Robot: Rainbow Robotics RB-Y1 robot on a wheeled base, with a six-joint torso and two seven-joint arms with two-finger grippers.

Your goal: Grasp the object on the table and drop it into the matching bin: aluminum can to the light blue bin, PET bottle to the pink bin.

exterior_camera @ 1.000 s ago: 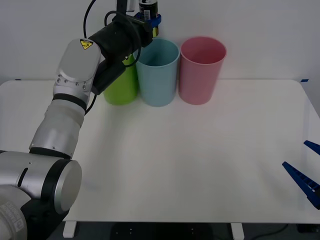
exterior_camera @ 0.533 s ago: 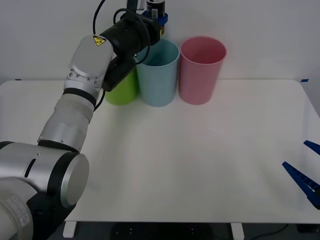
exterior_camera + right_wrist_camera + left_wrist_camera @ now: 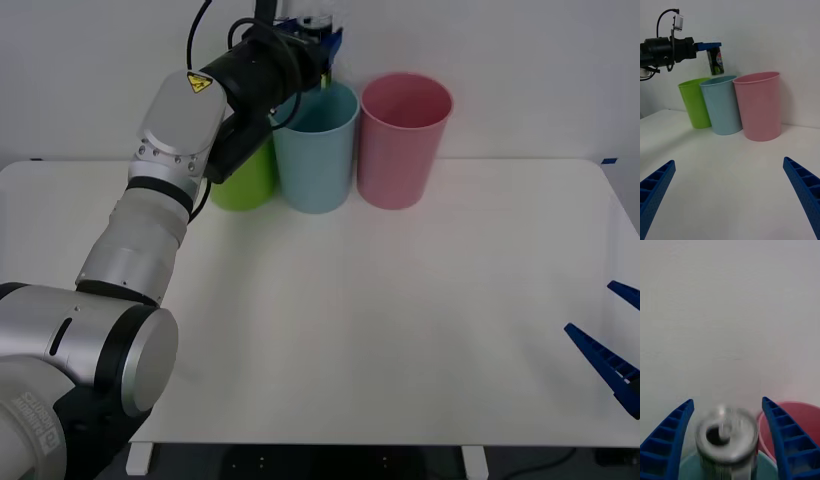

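Can dropping over the blue bin

My left jaws (image 3: 727, 435) stand wide at upper centre of the front frame, the can (image 3: 715, 62) loose between them, blurred, above the blue bin (image 3: 316, 145). Pink bin (image 3: 402, 140) just beside. My right jaws (image 3: 730, 195) are wide, well above the worktop (image 3: 400, 330).

A lime green plastic cup-shaped bin (image 3: 243, 178) stands upright at the far side of the white surface, at the left end of a row of three bins of the same shape. It is just beside its neighbour in the row; whether the two touch cannot be told. In the right wrist view the lime green bin (image 3: 696, 102) tapers downward and its round opening faces up. Behind the row rises a plain white wall (image 3: 520, 70). A small strip of blue tape (image 3: 608, 160) shows at the far right edge of the surface.
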